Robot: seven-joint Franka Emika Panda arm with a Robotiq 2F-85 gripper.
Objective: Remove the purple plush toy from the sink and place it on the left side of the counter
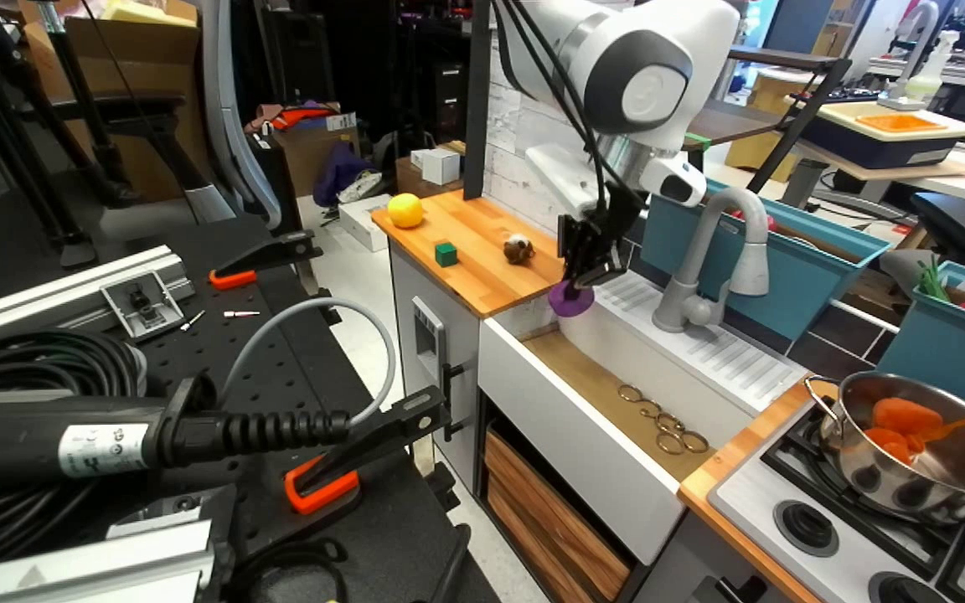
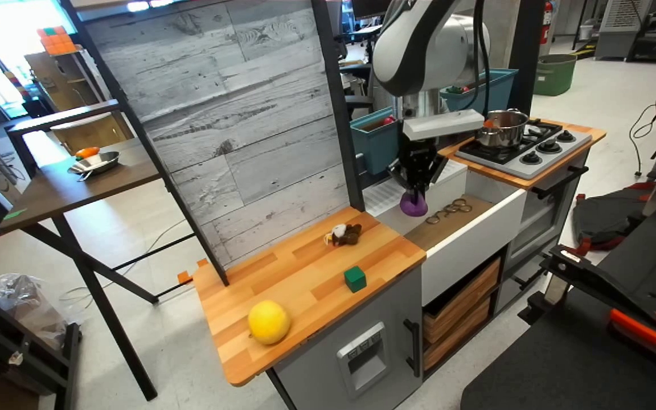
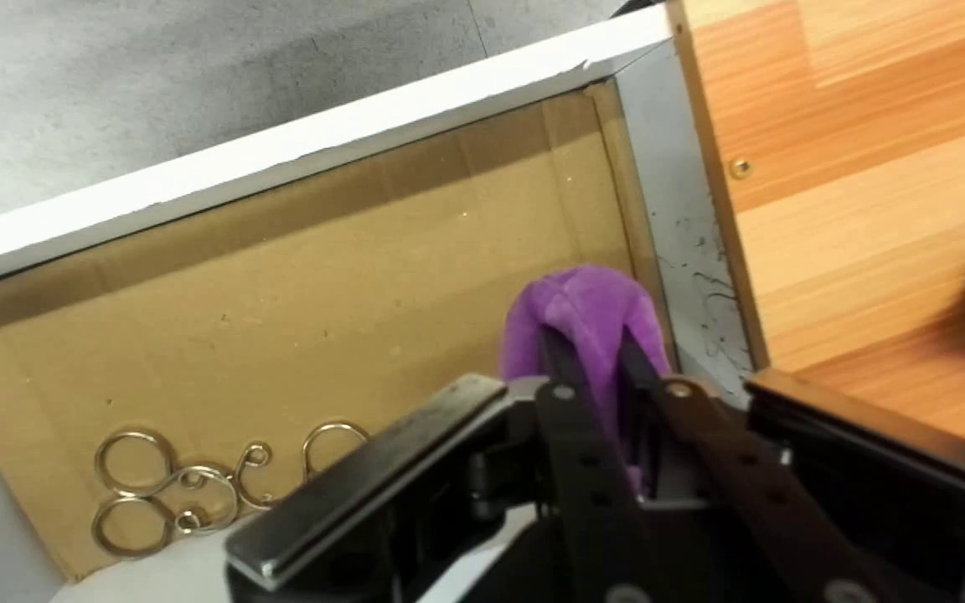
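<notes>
The purple plush toy (image 1: 570,303) is pinched between the fingers of my gripper (image 1: 576,280). In the wrist view the toy (image 3: 587,293) bulges around both fingertips of the gripper (image 3: 593,347). The toy (image 2: 414,208) hangs below the gripper (image 2: 415,195) in an exterior view, above the end of the white sink (image 2: 470,245) beside the wooden counter (image 2: 299,279). It appears raised to about rim height in both exterior views. The sink's front rim (image 3: 323,134) and the counter's edge (image 3: 868,167) show in the wrist view.
On the counter are a yellow ball (image 2: 269,322), a green cube (image 2: 355,279) and a small brown-and-white toy (image 2: 344,234). Metal rings (image 1: 671,431) lie on the sink floor. A grey faucet (image 1: 700,260) stands behind the sink. A wall panel (image 2: 248,125) rises behind the counter.
</notes>
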